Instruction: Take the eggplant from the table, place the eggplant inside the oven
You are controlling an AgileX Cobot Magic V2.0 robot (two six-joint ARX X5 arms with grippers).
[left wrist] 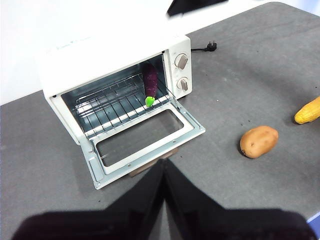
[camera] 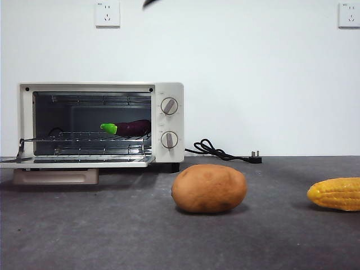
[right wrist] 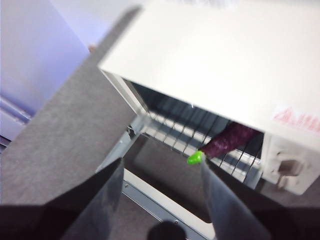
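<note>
The eggplant (camera: 129,128) lies on the wire rack inside the oven (camera: 169,90), at the rack's right end, green cap pointing left. From the left wrist, the eggplant (left wrist: 150,85) lies beside the knob panel of the oven (left wrist: 100,55), cap toward the open door (left wrist: 190,125). My left gripper (left wrist: 164,162) is shut and empty, high above the table in front of the door. My right gripper (right wrist: 161,167) is open and empty above the door, the eggplant (right wrist: 227,140) just beyond its fingers, apart from them. In the front view only a black tip (camera: 151,3) shows at the top.
A brown potato (camera: 209,188) sits on the dark grey table (camera: 112,236) right of the oven, and a yellow corn cob (camera: 336,194) lies at the right edge. The oven's black power cord (camera: 216,151) trails behind. The dropped door juts forward over the table.
</note>
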